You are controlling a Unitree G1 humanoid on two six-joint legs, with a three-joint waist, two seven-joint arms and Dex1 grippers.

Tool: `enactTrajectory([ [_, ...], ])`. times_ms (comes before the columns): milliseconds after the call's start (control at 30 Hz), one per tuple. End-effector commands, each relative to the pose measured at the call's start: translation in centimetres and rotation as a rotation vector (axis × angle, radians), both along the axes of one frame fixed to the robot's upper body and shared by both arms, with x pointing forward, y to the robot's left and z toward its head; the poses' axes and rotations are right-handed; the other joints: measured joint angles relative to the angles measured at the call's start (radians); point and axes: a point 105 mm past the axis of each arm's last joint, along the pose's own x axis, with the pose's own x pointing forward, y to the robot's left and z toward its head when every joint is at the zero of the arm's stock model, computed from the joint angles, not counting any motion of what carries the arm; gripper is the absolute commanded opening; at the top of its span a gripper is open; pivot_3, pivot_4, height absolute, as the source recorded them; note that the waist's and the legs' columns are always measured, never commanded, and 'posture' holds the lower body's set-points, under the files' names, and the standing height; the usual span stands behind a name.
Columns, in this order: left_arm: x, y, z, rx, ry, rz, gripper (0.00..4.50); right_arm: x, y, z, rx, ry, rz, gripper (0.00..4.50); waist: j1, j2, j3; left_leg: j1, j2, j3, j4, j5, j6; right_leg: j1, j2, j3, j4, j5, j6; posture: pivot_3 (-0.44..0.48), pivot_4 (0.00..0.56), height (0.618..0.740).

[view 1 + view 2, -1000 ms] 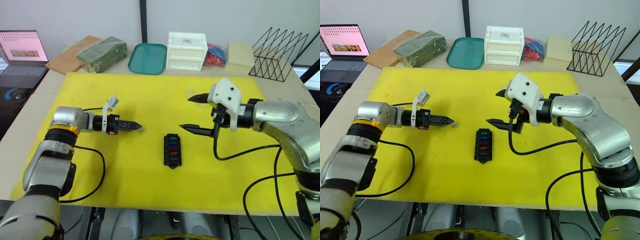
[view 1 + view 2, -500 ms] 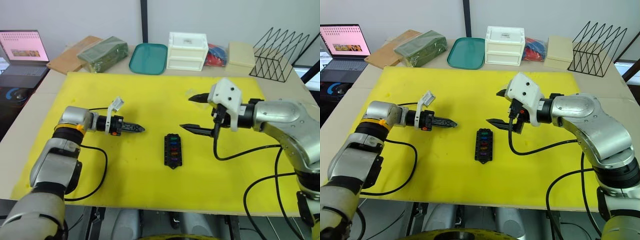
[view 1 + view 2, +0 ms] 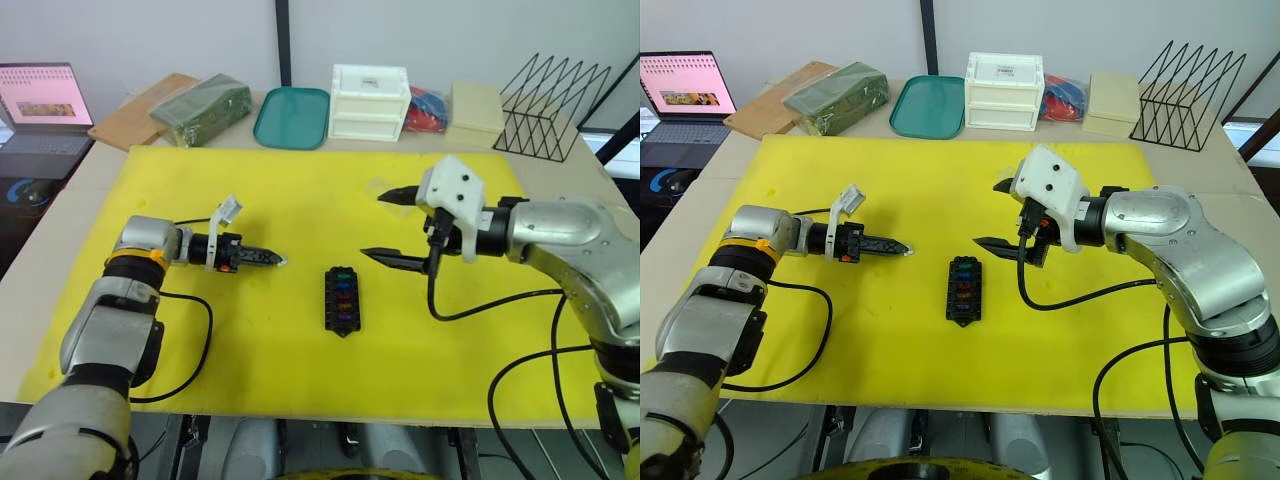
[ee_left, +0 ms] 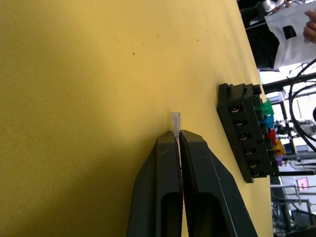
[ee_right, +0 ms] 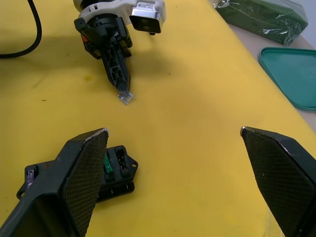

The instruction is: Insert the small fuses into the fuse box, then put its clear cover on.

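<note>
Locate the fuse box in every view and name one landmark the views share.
Left eye: fuse box, centre of the yellow mat.
Right eye, centre, slightly left.
Left wrist, right of the shut left gripper.
Right wrist, partly behind one finger of the right gripper.
Shared landmark: the yellow mat.

The mat (image 3: 300, 200) is bright yellow. At its middle, the fuse box (image 3: 341, 300) is black, and the small fuses (image 3: 343, 293) in it run green, teal, red, yellow and purple. Beyond the mat's far edge lie a teal tray (image 3: 294, 117), a white drawer box (image 3: 372, 102), a dark green pack (image 3: 201, 108) and a black wire rack (image 3: 552, 105).
</note>
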Motion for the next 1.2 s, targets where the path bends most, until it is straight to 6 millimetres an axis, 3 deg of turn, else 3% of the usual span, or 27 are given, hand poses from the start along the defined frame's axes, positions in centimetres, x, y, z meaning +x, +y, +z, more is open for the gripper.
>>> enactTrajectory([
  [33, 0.3, 0.5, 0.9, -0.035, -0.05, 0.032, 0.04, -0.2, -0.1, 0.9, -0.006, -0.049, 0.003, 4.5, 0.0, 0.0, 0.0, 0.0, 0.0, 0.0, 0.0, 0.0, 0.0, 0.0, 0.0, 0.0, 0.0, 0.0, 0.0, 0.0, 0.15, 0.74],
  [100, 0.5, 0.3, 1.9, -0.084, -0.112, 0.03, 0.04, -0.2, -0.1, 0.9, -0.005, -0.036, -0.001, 4.5, 0.0, 0.0, 0.0, 0.0, 0.0, 0.0, 0.0, 0.0, 0.0, 0.0, 0.0, 0.0, 0.0, 0.0, 0.0, 0.0, 0.15, 0.74],
  [267, -0.3, -0.3, 6.7, -0.296, -0.324, -0.014, 0.04, -0.3, -0.2, 1.0, 0.03, 0.041, -0.019, 4.5, 0.004, 0.0, 0.0, -0.001, 0.002, 0.0, 0.0, 0.0, 0.0, -0.001, -0.001, 0.0, 0.0, 0.0, 0.0, 0.0, 0.15, 0.74],
  [367, -2.1, -0.9, 10.7, -0.437, -0.468, -0.061, 0.04, -1.0, 0.3, 2.0, 0.131, 0.17, 0.005, 4.5, 0.005, 0.0, 0.0, -0.001, 0.003, -0.001, 0.0, 0.0, 0.0, -0.001, -0.002, 0.0, 0.0, 0.0, 0.0, 0.0, 0.15, 0.74],
  [500, -4.8, -2.0, 13.6, -0.54, -0.541, -0.117, 0.04, -2.0, 1.1, 4.2, 0.253, 0.326, 0.077, 4.5, 0.004, 0.0, 0.001, -0.001, 0.003, -0.004, 0.0, 0.0, 0.0, 0.0, -0.003, 0.0, 0.0, 0.0, 0.0, 0.0, 0.15, 0.74],
  [800, -8.7, -4.3, 16.3, -0.651, -0.657, -0.187, 0.04, -2.7, 1.9, 7.3, 0.415, 0.515, 0.19, 4.5, 0.004, 0.0, 0.001, -0.001, 0.003, -0.005, 0.0, 0.0, 0.0, 0.0, -0.004, 0.0, 0.0, 0.0, 0.0, 0.0, 0.15, 0.74],
  [967, -9.4, -5.1, 16.3, -0.658, -0.658, -0.191, 0.0, -3.0, 2.8, 7.4, 0.435, 0.537, 0.222, 3.03, 0.003, 0.001, 0.001, -0.001, 0.003, -0.005, 0.0, 0.0, 0.0, 0.0, -0.004, 0.0, 0.0, 0.0, 0.0, 0.0, 0.15, 0.74],
  [1200, -9.4, -5.4, 15.9, -0.642, -0.658, -0.186, 0.0, -3.3, 3.3, 7.6, 0.474, 0.561, 0.238, 3.03, 0.002, 0.001, 0.001, -0.001, 0.002, -0.004, 0.0, 0.0, 0.0, 0.0, -0.002, -0.001, -0.001, 0.0, 0.0, 0.0, 0.15, 0.74],
])
